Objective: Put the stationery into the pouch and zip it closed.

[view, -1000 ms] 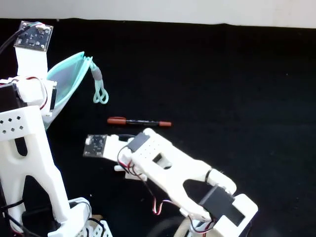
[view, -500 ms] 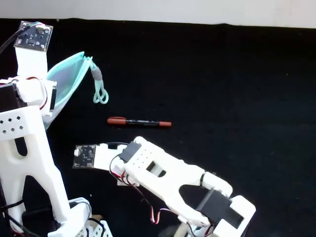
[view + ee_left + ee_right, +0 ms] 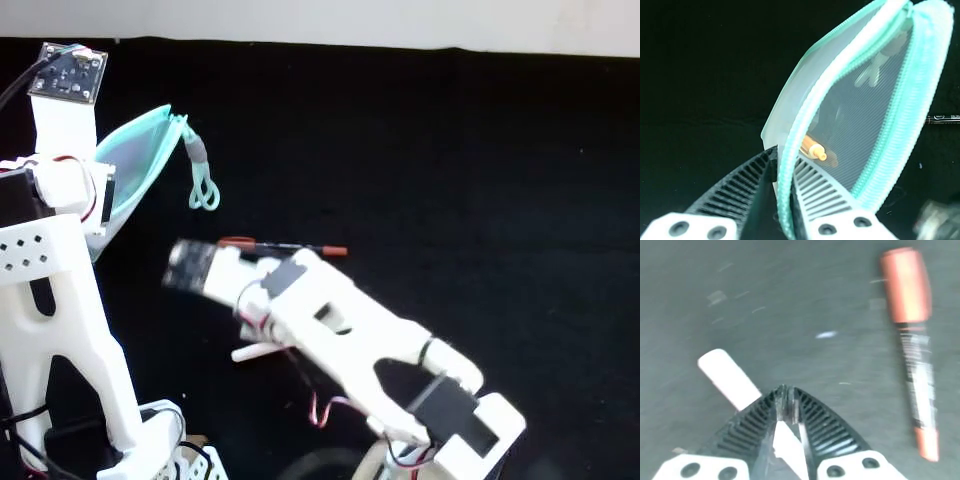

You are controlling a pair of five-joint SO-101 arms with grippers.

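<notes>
At table (image 3: 450, 150) 10 o'clock: one mint mesh pouch (image 3: 135, 165), unzipped, edge clamped in left pincer (image 3: 784, 165). At its 5 o'clock: one red-capped marker (image 3: 285, 246), flat. Just beside marker: one white stick (image 3: 727, 377), under right pincer (image 3: 785, 391).

The teal mesh pouch (image 3: 860, 100) is held up on edge at the table's (image 3: 450, 150) left side, its zip open, with a tan-tipped pen (image 3: 815, 148) lying inside. A red-capped marker (image 3: 917, 375) lies flat near the middle. A white stick (image 3: 727, 377) sits close by, under the right gripper (image 3: 785, 392).
</notes>
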